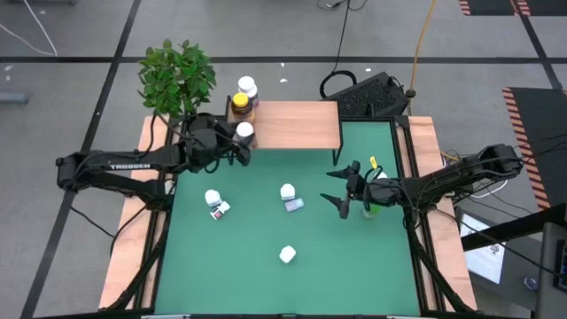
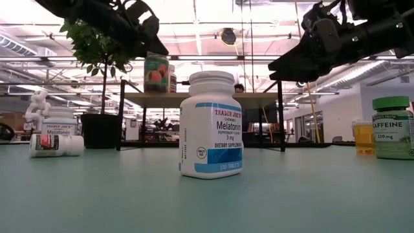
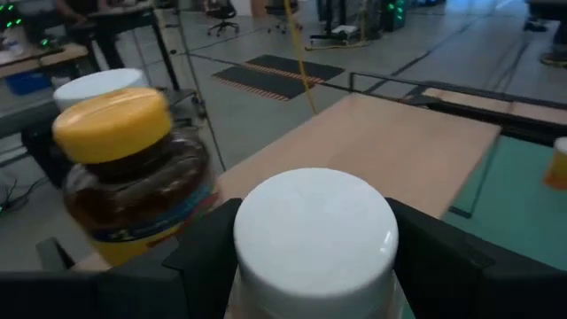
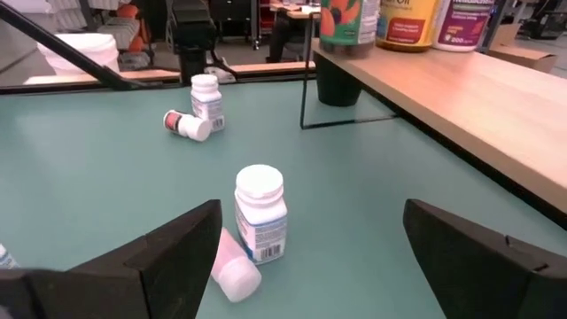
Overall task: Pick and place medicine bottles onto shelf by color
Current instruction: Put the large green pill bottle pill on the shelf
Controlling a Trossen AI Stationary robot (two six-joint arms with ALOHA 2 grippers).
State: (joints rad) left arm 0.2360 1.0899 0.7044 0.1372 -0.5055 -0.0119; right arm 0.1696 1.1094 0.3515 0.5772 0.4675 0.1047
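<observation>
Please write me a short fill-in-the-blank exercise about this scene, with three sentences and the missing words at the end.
1. The left end effector holds a bottle with a ____ cap.
2. On the shelf, the amber bottle has a ____ cap.
3. The right end effector is ____ and holds nothing.

Missing words: white; yellow; open

Ten medicine bottles (image 1: pixel 287 255) are showing: three at the shelf (image 1: pixel 297 124), seven sitting on the green worktop (image 1: pixel 266 275). One plant (image 1: pixel 176 75) is standing by.
</observation>
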